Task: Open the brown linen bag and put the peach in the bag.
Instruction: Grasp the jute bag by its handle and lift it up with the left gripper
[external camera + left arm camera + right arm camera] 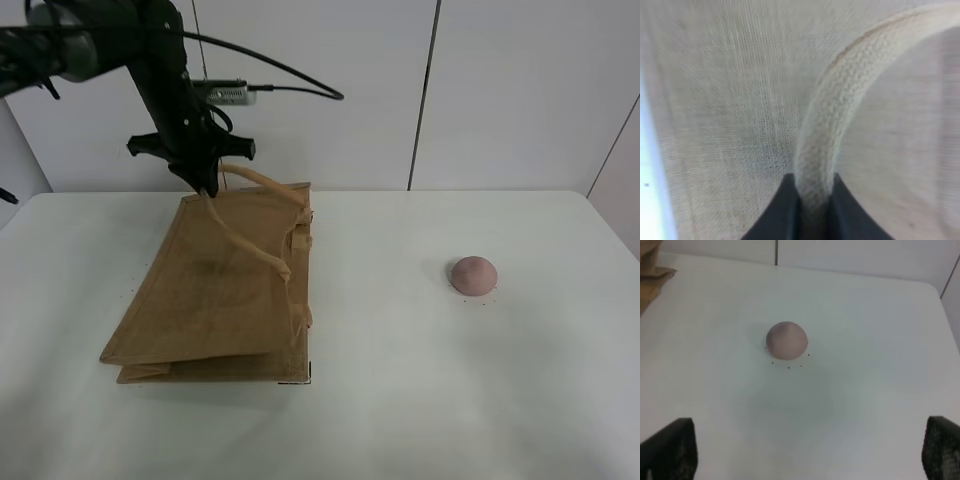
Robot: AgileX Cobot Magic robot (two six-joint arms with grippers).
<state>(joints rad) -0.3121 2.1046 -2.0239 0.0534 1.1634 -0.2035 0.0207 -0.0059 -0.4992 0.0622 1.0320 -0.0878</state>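
Note:
The brown linen bag (215,290) lies flat on the white table, at the left of the exterior high view. Its mouth faces the right. My left gripper (207,188) is shut on one beige loop handle (255,180) and holds it up above the bag's back edge. In the left wrist view the jaws (813,200) pinch the handle (825,145) over the bag's weave (730,100). The peach (473,274) sits on the table to the right, well apart from the bag. My right gripper (810,452) is open and empty, short of the peach (786,340); it is out of the exterior high view.
The white table (420,400) ends at a white panelled wall behind. A cable (290,75) runs from the left arm along the wall. A corner of the bag (652,275) shows at the edge of the right wrist view.

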